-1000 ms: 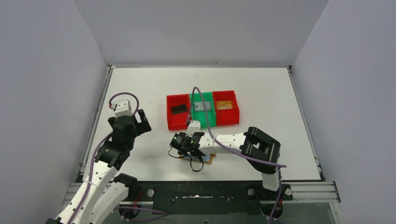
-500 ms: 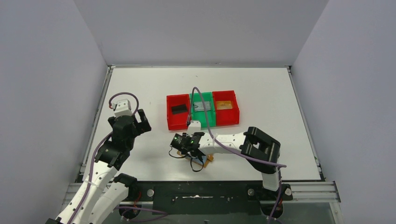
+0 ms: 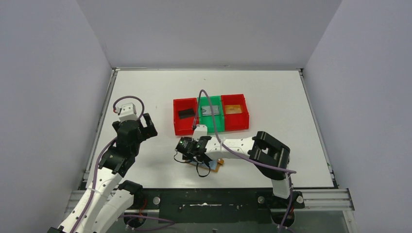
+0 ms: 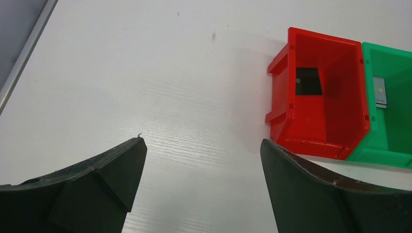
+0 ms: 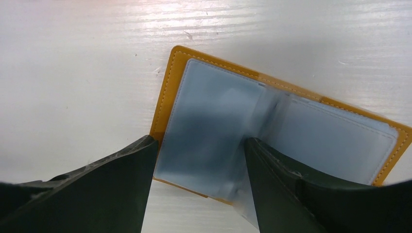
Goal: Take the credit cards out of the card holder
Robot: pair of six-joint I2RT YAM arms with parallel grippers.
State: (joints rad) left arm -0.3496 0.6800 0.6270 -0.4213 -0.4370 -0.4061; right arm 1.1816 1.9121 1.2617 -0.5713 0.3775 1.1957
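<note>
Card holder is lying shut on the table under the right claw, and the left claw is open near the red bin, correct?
No: the card holder is lying open, not shut. The right wrist view shows both pale inner panels face up under the right claw. The left claw is open near the red bin, as stated.

both grippers spread, right arm stretched low to the left

the left arm [image 3: 114, 158] rises from its base at the near left, bends at the elbow and carries its wrist high. the left gripper [image 4: 201, 145] tilts forward and down, its two dark fingers [image 4: 111, 179] standing wide apart. the right arm [image 3: 265, 148] folds sharply at the elbow, its forearm reaching leftward and low. the right gripper [image 5: 200, 145] points down at a slant, its fingers [image 5: 121, 179] parted, the tips held level with each other
</note>
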